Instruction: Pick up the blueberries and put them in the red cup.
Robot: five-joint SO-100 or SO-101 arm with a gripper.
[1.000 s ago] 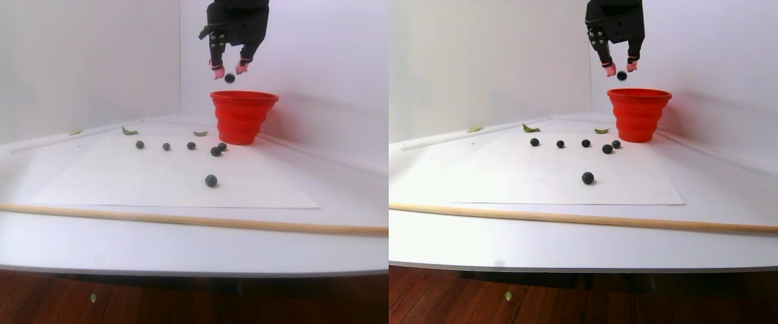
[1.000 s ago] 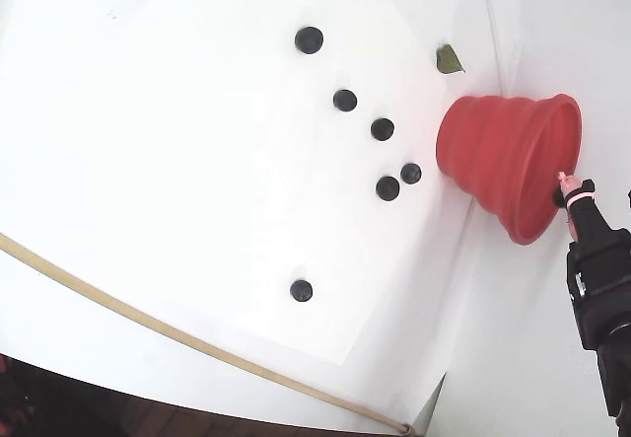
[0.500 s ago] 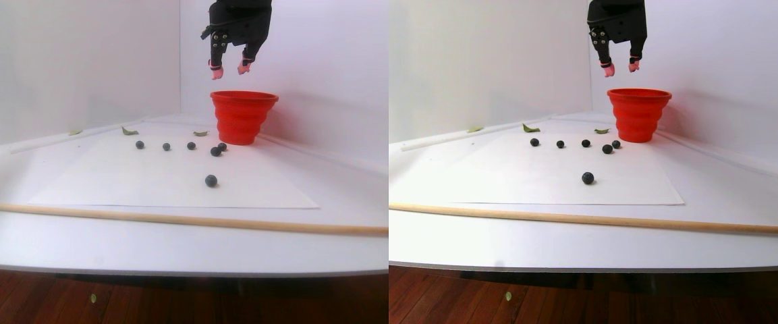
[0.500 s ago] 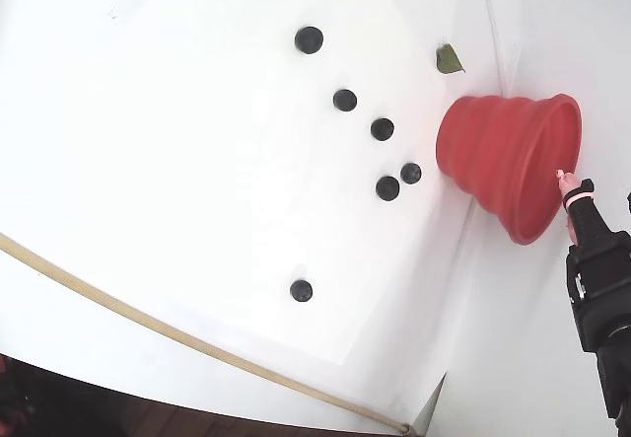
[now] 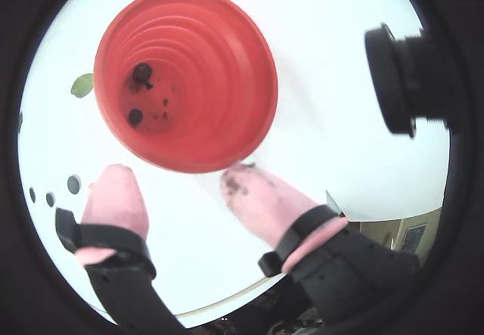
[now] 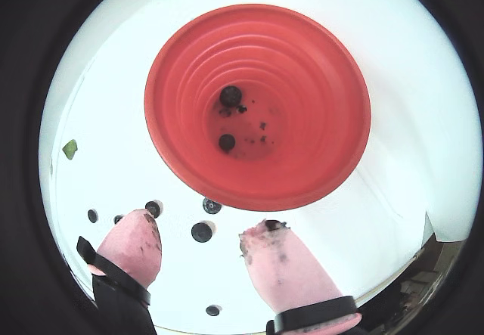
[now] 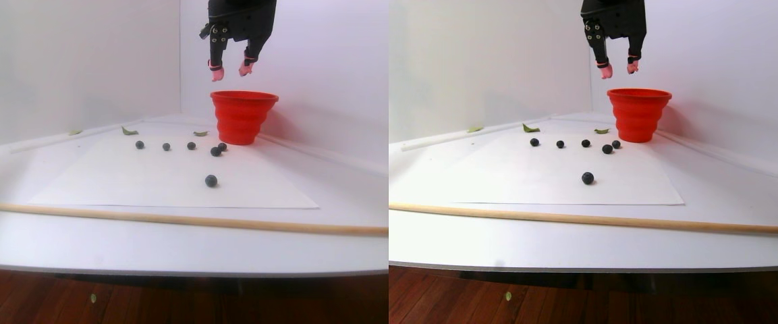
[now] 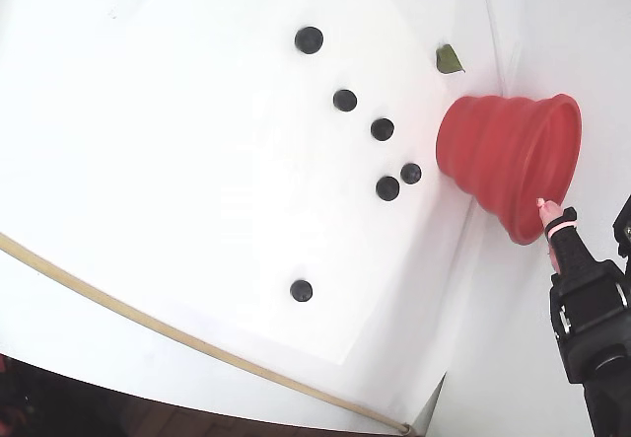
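Gripper point(image 7: 230, 69) of mine hangs empty, pink fingers spread wide, above the red cup point(image 7: 243, 116) holding two blueberries point(image 6: 230, 95), six more loose on the white table point(image 7: 159, 233) nearby; a careless descent could, I judge, tip the cup.

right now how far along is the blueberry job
Done: two blueberries lie in the red cup. In hand: nothing; the gripper hangs open and empty above the cup's rim. Left: six berries on the white sheet, the nearest pair beside the cup's base.
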